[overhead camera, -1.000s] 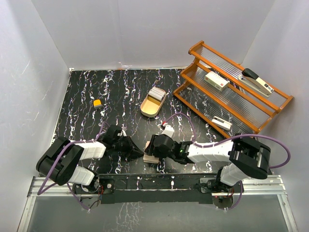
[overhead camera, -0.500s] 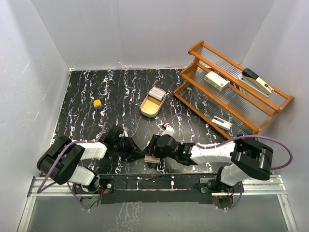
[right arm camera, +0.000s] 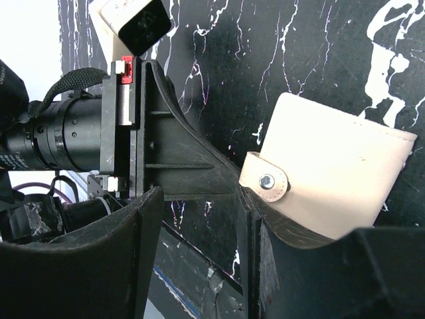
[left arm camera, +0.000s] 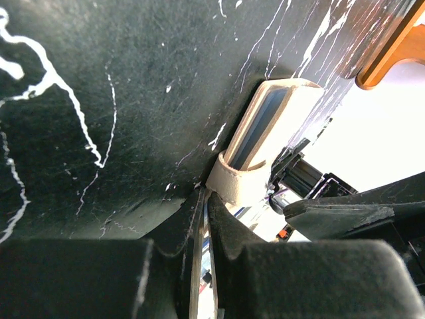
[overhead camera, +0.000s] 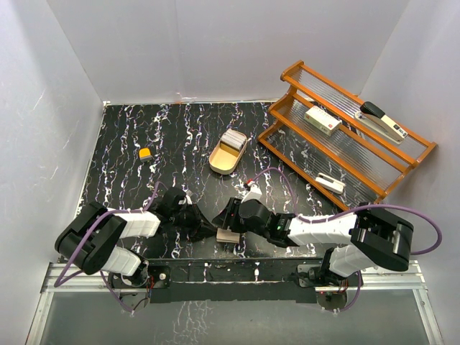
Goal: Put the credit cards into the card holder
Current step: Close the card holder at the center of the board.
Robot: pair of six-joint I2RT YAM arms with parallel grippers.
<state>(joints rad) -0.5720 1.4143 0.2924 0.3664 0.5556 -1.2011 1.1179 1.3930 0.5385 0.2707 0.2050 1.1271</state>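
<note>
Card holder (right arm camera: 332, 193) on tbl (overhead camera: 180, 136), L claw (left arm camera: 206, 203) pinched, R claw (right arm camera: 199, 199) part open

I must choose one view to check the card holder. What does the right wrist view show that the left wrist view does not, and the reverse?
Only the right wrist view: the card holder's flat outer face, the metal stud on its tab, and the open right tool. Only the left wrist view: the holder's narrow edge with its opening, the left tool almost closed, an orange rack corner. Both: the holder on the black marbled table.
</note>
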